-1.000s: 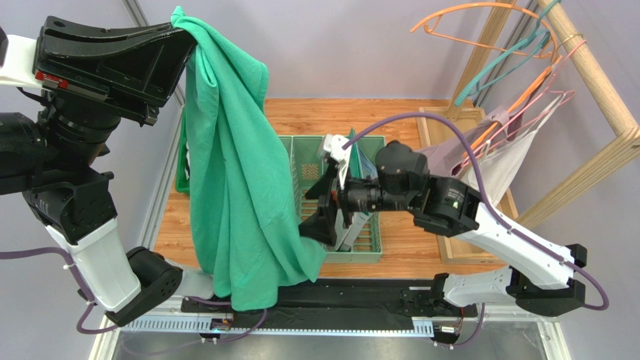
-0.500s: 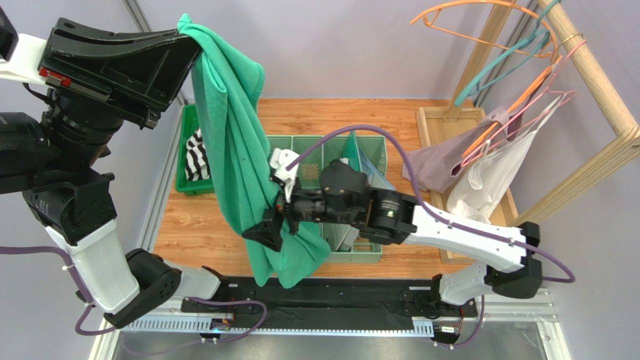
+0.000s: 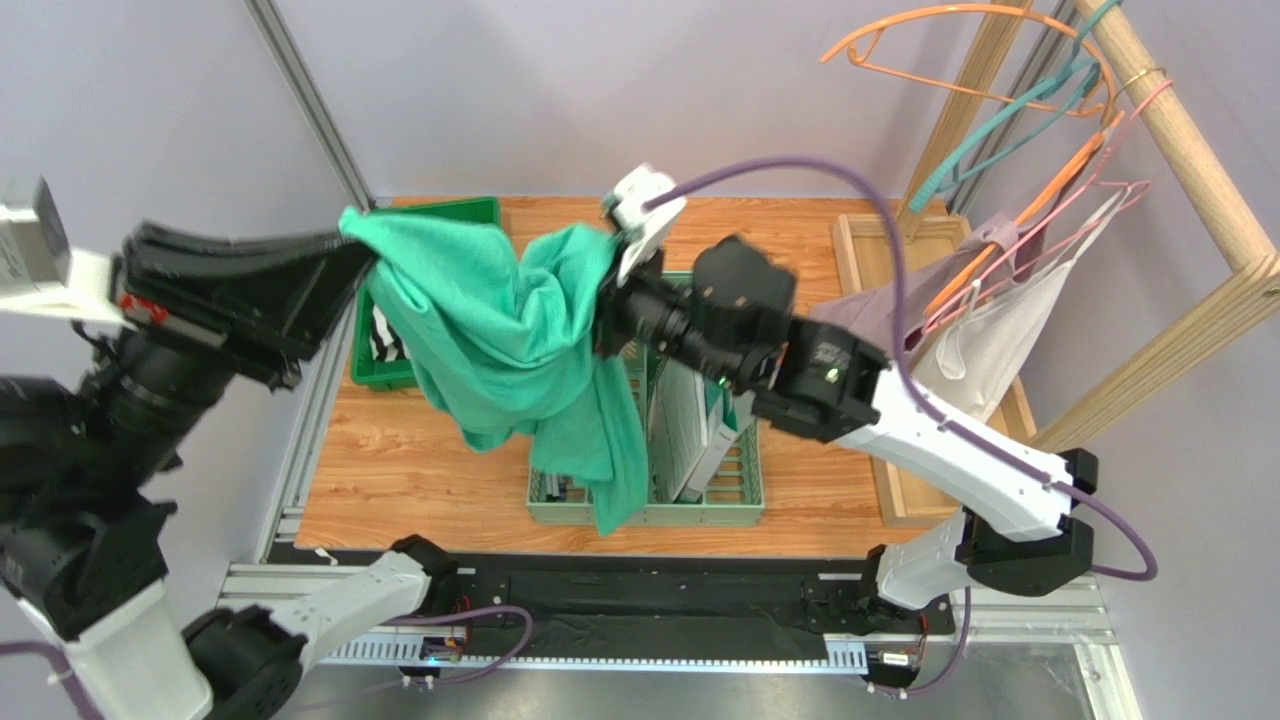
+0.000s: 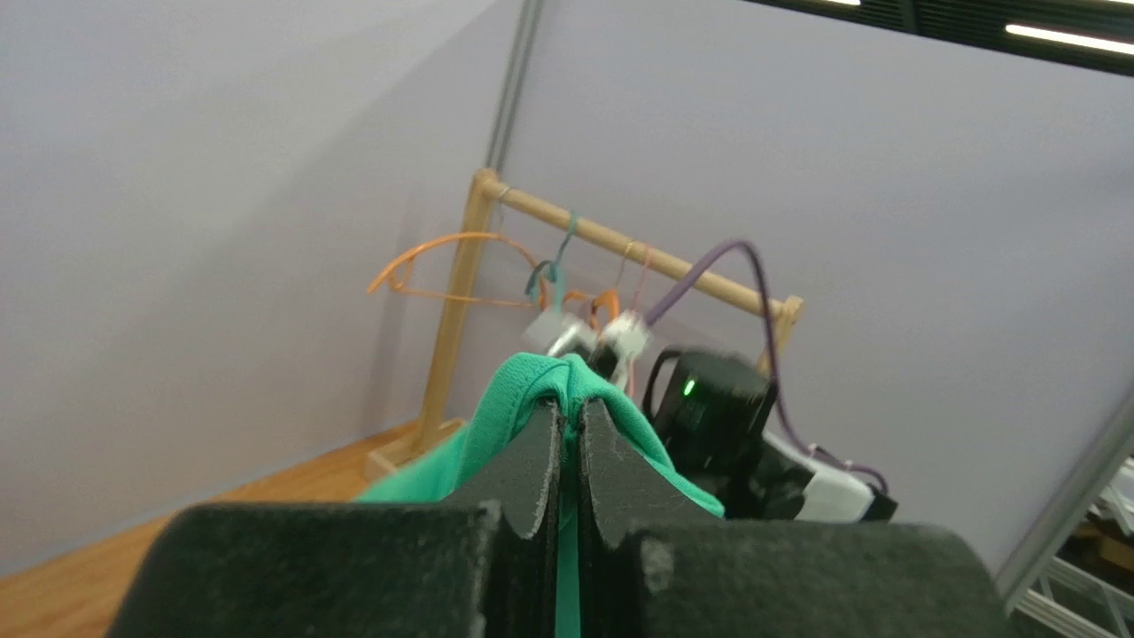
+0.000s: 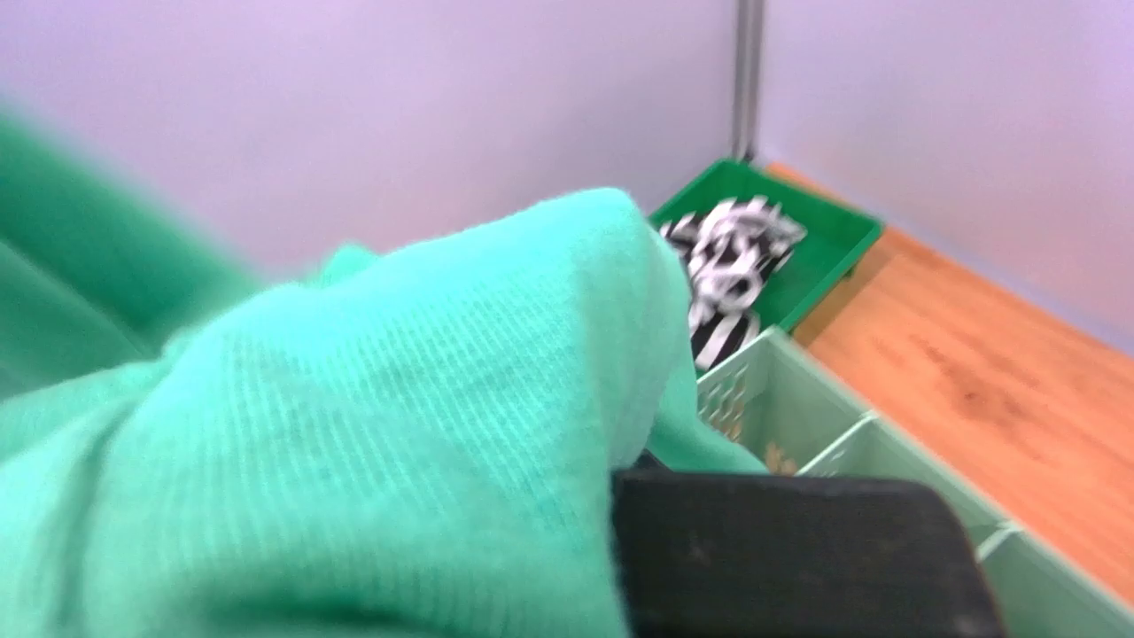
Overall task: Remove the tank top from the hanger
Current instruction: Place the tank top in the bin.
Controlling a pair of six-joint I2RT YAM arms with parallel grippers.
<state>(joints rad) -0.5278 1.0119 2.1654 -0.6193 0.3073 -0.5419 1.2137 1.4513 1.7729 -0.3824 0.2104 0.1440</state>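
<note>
The green tank top (image 3: 504, 330) hangs stretched between my two grippers above the table's left half, on no hanger. My left gripper (image 3: 349, 228) is shut on one edge; in the left wrist view its pads (image 4: 549, 445) pinch a green fold (image 4: 533, 386). My right gripper (image 3: 604, 288) is buried in bunched fabric and holds it up. In the right wrist view the cloth (image 5: 373, 439) covers the fingertips, with only one black finger (image 5: 785, 558) showing. An empty orange hanger (image 3: 917, 38) hangs on the wooden rack (image 3: 1187, 150) at the right.
A light green divided basket (image 3: 721, 488) sits under the cloth's hanging tail. A dark green bin (image 3: 376, 368) with striped cloth stands at the left. Further hangers carry grey (image 3: 872, 323) and white (image 3: 999, 353) garments on the rack.
My right gripper has closed on the tank top and risen toward the back, lifting its lower part. The left arm has dropped lower and the cloth now spreads between both grippers.
</note>
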